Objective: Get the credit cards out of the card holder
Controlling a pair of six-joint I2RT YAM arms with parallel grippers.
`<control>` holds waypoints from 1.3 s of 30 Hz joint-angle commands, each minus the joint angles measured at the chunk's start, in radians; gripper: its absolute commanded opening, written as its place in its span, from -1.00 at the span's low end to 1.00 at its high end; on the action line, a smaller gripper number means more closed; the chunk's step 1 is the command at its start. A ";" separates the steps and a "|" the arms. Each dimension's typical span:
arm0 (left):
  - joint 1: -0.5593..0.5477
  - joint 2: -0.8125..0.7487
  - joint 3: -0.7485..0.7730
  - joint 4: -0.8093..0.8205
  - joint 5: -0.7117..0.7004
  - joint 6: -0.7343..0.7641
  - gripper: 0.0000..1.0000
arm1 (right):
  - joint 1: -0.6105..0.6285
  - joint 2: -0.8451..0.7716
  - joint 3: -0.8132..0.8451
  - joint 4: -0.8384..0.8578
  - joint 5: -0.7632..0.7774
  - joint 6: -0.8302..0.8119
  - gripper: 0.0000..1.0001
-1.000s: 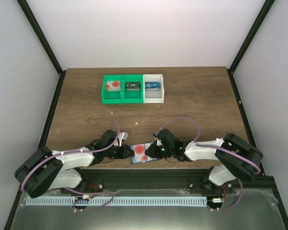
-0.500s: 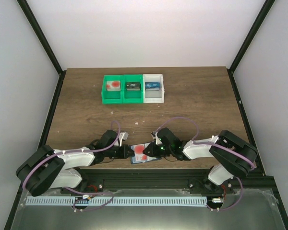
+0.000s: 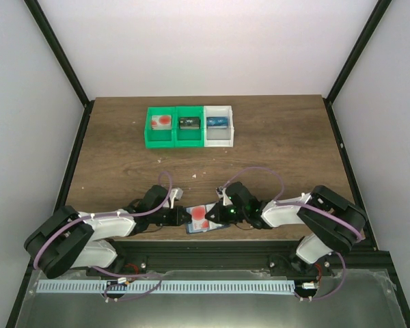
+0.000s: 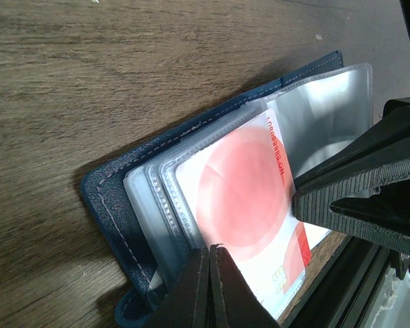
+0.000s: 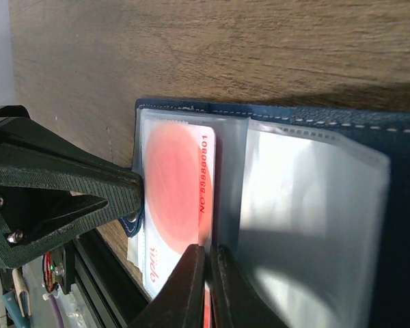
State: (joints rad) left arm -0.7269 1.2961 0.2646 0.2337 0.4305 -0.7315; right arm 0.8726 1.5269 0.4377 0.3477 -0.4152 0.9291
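Note:
The dark blue card holder (image 3: 202, 226) lies open near the table's front edge, between both grippers. Its clear sleeves (image 4: 328, 109) are fanned out. A whitish credit card (image 4: 242, 198) with a large red circle sits in the top sleeve. My left gripper (image 4: 210, 251) is shut, its tips resting on the sleeve's edge next to the card; nothing shows between the fingers. My right gripper (image 5: 206, 251) comes from the opposite side and is shut on the credit card's (image 5: 172, 184) long edge, a red strip of card showing between its fingers. In the top view they are the left gripper (image 3: 186, 217) and right gripper (image 3: 216, 216).
At the back stand a green bin (image 3: 173, 142) with two compartments and a white bin (image 3: 218, 141). They hold a red-circle card (image 3: 162, 121), a black item (image 3: 189, 122) and a blue item (image 3: 217, 123). The table's front rail runs just in front of the holder.
My right gripper's jaws have closed onto the card's edge, and that arm shifted slightly left. The left gripper stays shut in place. The holder has not moved.

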 commanded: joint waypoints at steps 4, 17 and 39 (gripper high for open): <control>0.000 0.016 -0.011 -0.016 -0.001 0.011 -0.97 | -0.009 0.001 -0.018 0.038 -0.018 -0.005 -0.99; 0.000 0.018 -0.011 -0.030 -0.022 0.017 -0.97 | -0.045 -0.113 -0.116 0.028 0.020 -0.004 -0.99; -0.001 -0.074 0.020 -0.051 0.008 -0.036 -0.22 | -0.050 -0.505 -0.191 -0.203 0.193 0.029 -0.99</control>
State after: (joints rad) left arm -0.7273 1.2621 0.2676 0.2207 0.4305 -0.7490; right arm 0.8272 1.0988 0.2531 0.2230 -0.2790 0.9363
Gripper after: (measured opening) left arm 0.326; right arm 0.010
